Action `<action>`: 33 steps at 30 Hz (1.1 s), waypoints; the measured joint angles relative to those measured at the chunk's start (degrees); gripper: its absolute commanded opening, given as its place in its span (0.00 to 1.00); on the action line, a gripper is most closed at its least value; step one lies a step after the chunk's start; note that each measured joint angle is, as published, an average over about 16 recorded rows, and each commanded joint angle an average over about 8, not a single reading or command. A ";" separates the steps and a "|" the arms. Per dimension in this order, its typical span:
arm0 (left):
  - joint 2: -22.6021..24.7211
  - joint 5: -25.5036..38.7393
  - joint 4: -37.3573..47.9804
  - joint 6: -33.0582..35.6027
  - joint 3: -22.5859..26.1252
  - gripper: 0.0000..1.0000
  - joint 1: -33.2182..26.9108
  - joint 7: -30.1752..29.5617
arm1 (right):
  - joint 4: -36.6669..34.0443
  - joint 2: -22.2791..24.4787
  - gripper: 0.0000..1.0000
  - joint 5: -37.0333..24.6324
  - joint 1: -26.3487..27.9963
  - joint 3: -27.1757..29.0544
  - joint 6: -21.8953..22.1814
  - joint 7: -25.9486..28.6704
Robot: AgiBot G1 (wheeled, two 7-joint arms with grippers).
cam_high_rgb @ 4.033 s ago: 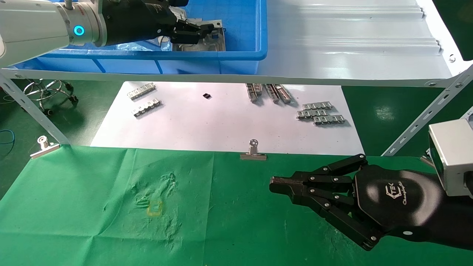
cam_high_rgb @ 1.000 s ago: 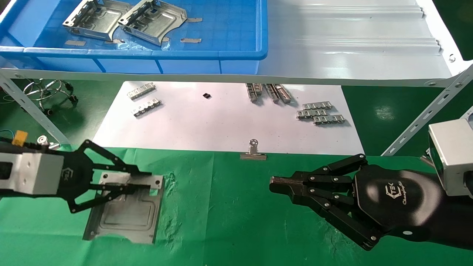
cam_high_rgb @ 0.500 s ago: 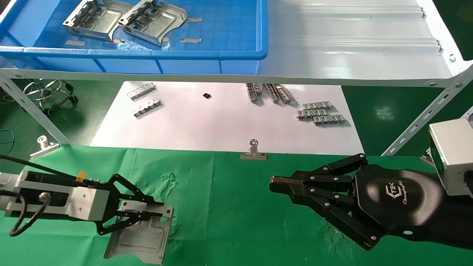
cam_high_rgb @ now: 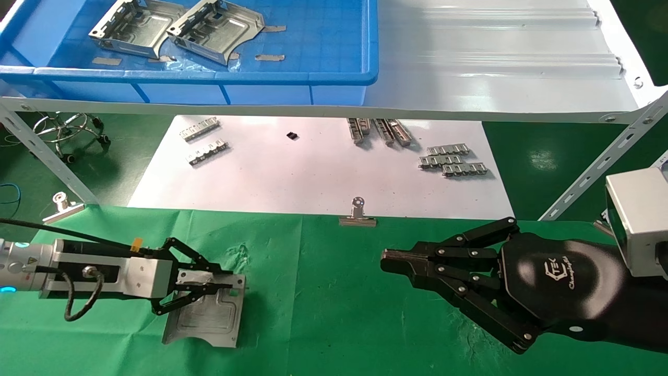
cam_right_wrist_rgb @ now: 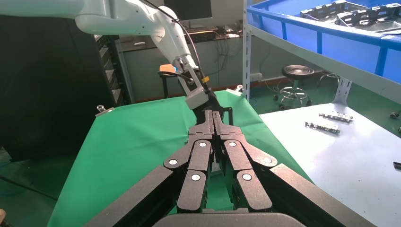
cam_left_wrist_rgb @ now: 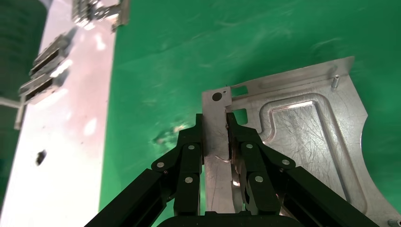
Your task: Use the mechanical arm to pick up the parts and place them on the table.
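My left gripper [cam_high_rgb: 229, 286] is low over the left of the green table [cam_high_rgb: 323, 313]. It is shut on the raised rim of a silvery stamped part [cam_high_rgb: 206, 316]. In the left wrist view the fingers [cam_left_wrist_rgb: 189, 151] pinch the rim strip of the part [cam_left_wrist_rgb: 302, 137], with the green cloth right under it. I cannot tell if the plate rests on the cloth. Two more parts [cam_high_rgb: 135, 31] [cam_high_rgb: 216, 28] lie in the blue bin [cam_high_rgb: 313, 78] on the shelf. My right gripper [cam_high_rgb: 386, 259] is shut and empty, parked over the right of the table; it also shows in the right wrist view [cam_right_wrist_rgb: 213, 116].
A white sheet [cam_high_rgb: 313, 177] behind the cloth holds several toothed strips [cam_high_rgb: 451, 159] [cam_high_rgb: 203, 141]. Binder clips [cam_high_rgb: 357, 214] [cam_high_rgb: 62, 206] clamp the cloth's far edge. The grey shelf [cam_high_rgb: 496, 78] overhangs the back, with slanted legs [cam_high_rgb: 47, 156] [cam_high_rgb: 600, 162].
Four seconds ago my left gripper was in the blue bin. It has since come down to the cloth holding the part, and in the last second it sank lower and shifted slightly right.
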 measured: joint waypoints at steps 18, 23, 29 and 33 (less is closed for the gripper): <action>2.50 0.18 6.09 -0.49 0.04 1.00 -0.71 4.21 | 0.00 0.00 0.00 0.00 0.00 0.00 0.00 0.00; 2.38 0.06 6.75 0.76 -0.04 1.00 -1.18 3.92 | 0.00 0.00 0.00 0.00 0.00 0.00 0.00 0.00; 1.50 -1.01 6.22 3.06 -0.59 1.00 -1.56 0.11 | 0.00 0.00 0.00 0.00 0.00 0.00 0.00 0.00; 0.10 -2.60 3.71 4.51 -0.97 1.00 -1.18 -5.14 | 0.00 0.00 0.00 0.00 0.00 0.00 0.00 0.00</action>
